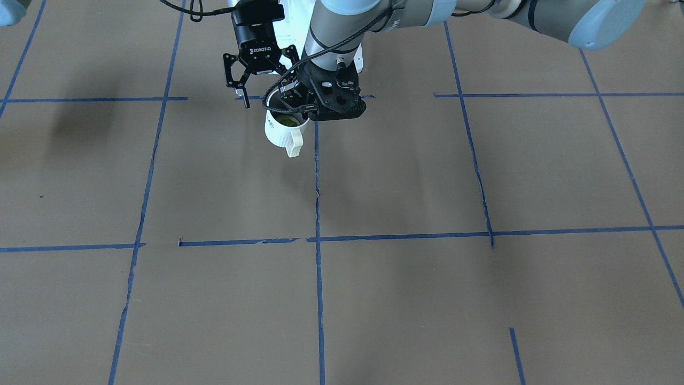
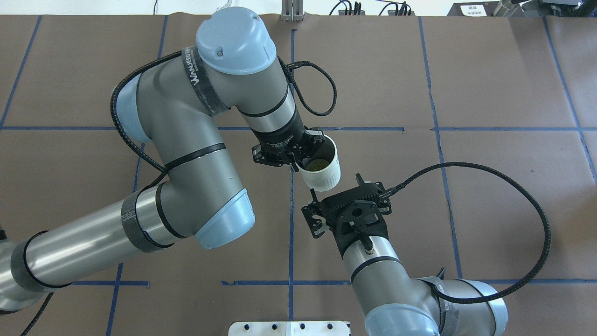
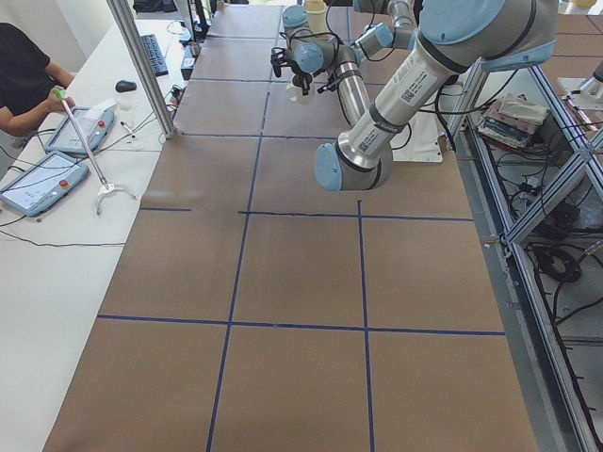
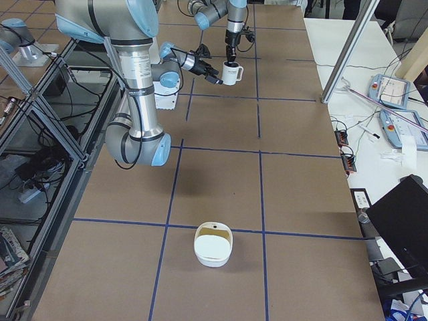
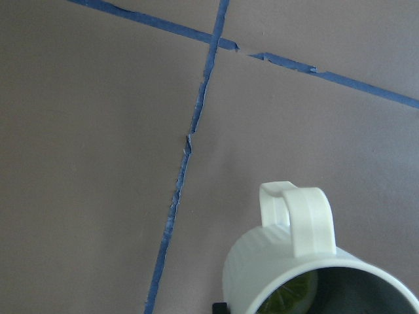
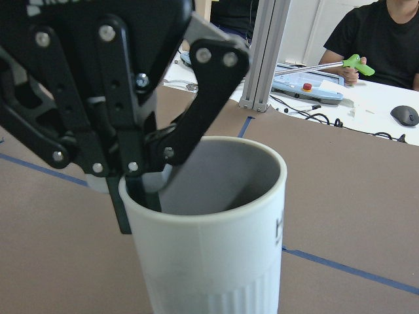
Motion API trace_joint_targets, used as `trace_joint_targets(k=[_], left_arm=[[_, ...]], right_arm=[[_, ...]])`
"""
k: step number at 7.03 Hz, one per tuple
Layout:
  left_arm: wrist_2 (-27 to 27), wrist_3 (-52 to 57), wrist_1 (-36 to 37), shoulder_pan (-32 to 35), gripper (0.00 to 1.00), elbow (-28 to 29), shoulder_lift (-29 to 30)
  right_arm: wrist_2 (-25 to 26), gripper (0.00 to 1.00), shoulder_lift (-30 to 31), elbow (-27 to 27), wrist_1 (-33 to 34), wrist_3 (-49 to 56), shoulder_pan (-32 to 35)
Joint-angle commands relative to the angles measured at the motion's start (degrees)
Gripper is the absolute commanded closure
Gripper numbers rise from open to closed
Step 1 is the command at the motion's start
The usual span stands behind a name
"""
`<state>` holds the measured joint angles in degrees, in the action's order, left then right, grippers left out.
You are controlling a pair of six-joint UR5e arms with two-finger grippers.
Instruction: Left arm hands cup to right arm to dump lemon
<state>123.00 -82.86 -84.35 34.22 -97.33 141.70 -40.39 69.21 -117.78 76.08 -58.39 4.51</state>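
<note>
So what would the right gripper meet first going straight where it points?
The cup: it sits dead ahead in the right wrist view, rim pinched by the left gripper. How far off is unclear.

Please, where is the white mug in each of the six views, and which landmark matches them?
Front-facing: the cup is upper centre-left.
Overhead: the cup is just right of centre.
Exterior left: the cup is tiny, top centre.
Exterior right: the cup is top centre.
Left wrist: the cup is bottom right.
Right wrist: the cup fills the lower centre.
Landmark: the blue tape line near the cup.
</note>
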Motion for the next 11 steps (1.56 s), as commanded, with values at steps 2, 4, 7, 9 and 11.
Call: trace_joint_targets(k=[2, 4, 7, 9, 11], left_arm=[[0.6, 0.1, -1.1, -1.1, 0.96, -0.3, 0.0], [4.5, 0.1, -0.9, -1.7, 0.96, -1.4, -0.5], [5.3, 0.0, -0.9, -1.7, 0.94, -2.1, -0.5], [5.3, 0.0, -1.0, -1.7, 0.91, -2.3, -0.5], [4.8, -0.3, -1.3, -1.8, 0.03, -2.4, -0.5]], right_arm=[[0.1, 0.03, 0.0, 0.1, 0.0, 0.3, -0.5], [0.1, 0.03, 0.1, 0.2, 0.0, 0.4, -0.7], [0.1, 0.03, 0.3, 0.2, 0.0, 0.4, -1.2], [1.0, 0.31, 0.4, 0.2, 0.0, 1.4, -1.9], [2.8, 0.75, 0.4, 0.1, 0.0, 3.0, -2.7]])
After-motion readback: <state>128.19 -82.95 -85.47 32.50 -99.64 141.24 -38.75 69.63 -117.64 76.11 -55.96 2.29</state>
